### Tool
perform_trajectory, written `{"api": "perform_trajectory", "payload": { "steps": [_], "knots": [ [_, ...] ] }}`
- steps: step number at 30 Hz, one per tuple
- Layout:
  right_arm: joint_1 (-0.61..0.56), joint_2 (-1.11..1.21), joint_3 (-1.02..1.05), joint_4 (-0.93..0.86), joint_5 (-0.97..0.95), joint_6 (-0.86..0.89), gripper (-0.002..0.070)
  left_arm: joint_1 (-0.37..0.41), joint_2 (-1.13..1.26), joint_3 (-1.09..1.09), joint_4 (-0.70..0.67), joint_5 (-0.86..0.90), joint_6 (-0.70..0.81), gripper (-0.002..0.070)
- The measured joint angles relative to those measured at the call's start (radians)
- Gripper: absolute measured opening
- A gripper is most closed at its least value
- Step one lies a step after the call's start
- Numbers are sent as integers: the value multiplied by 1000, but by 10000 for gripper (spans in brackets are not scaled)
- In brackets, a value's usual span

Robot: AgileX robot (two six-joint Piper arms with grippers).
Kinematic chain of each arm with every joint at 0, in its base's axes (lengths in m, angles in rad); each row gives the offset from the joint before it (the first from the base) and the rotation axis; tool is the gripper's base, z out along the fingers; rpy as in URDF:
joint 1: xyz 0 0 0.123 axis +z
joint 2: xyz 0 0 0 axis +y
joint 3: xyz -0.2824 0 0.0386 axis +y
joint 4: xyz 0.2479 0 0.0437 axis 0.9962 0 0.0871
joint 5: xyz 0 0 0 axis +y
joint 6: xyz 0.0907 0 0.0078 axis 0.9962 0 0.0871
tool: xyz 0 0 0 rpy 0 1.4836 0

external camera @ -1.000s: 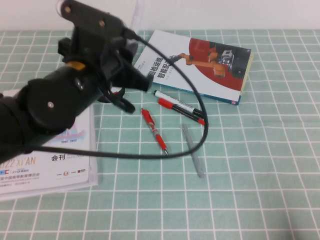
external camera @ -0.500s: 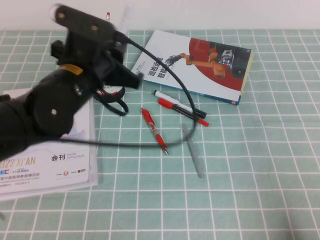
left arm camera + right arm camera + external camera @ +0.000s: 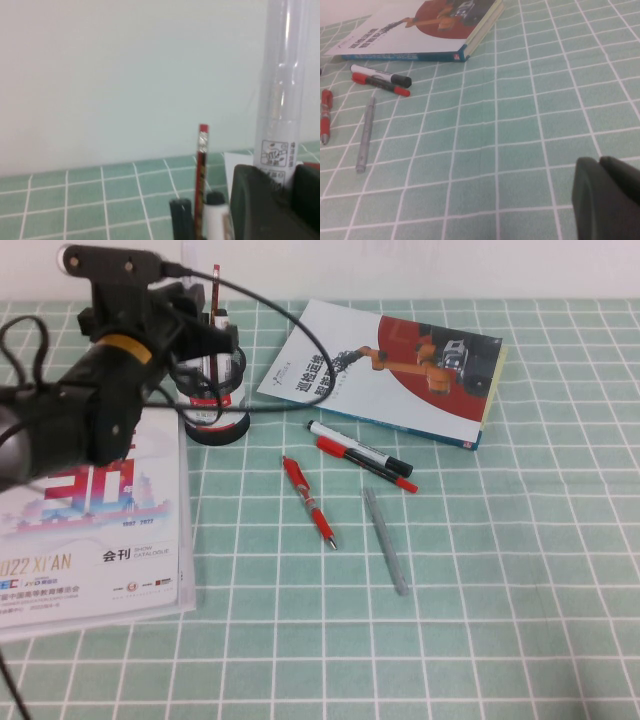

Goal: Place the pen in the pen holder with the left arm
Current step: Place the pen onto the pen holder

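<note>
A green checked worktop (image 3: 520, 125) carries a book (image 3: 420, 27), a white marker with black cap (image 3: 380, 75), two red pens (image 3: 382, 84) (image 3: 325, 116), and a translucent grey pen (image 3: 365, 135). The right gripper (image 3: 607, 197) shows as a dark blur at one corner.

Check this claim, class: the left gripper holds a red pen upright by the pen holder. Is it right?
Not quite: the pen in the left gripper is white, not red, as the left wrist view shows; it is upright by the pen holder. The right gripper hangs low over the table.
</note>
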Motion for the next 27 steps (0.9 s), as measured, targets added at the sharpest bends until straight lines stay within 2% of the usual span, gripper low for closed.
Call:
{"api": "perform_trajectory", "payload": {
  "steps": [6,27],
  "knots": [
    [0,0,0,0,0,0,-20,25,115,-107,16,-28,-37,104],
    [0,0,0,0,0,0,-20,54,198,-122,39,-50,-66,104]
  ]
}}
